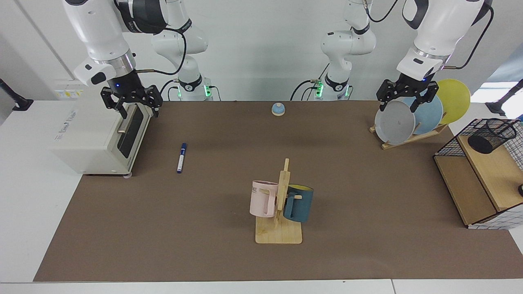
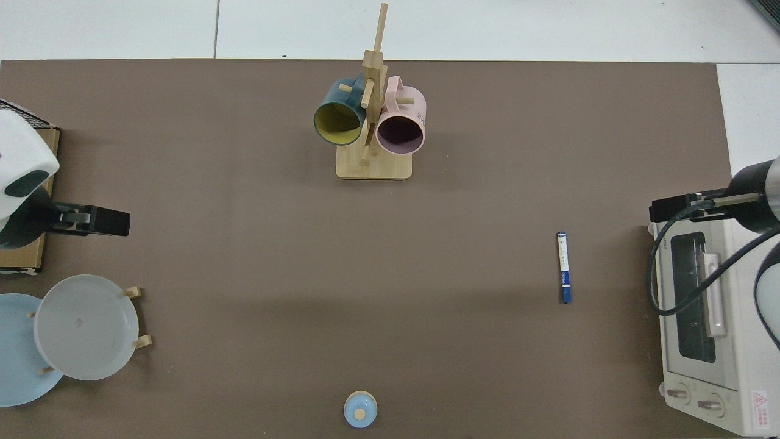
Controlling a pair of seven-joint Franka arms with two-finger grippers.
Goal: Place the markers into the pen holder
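While the marker point(image 1: 182, 157) lies flat on the counter point(image 1: 261, 253) near the toaster oven point(image 1: 102, 139), well apart from both, the right gripper point(image 1: 131, 107) and left gripper point(image 1: 405, 100) hover with jaws apart.

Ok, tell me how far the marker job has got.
Nothing is done yet. The marker lies flat on the mat, and the pen holder sits on the shelf. The right gripper hangs open by the toaster oven; the left gripper hangs open above the plates. Picking, carrying and dropping remain.
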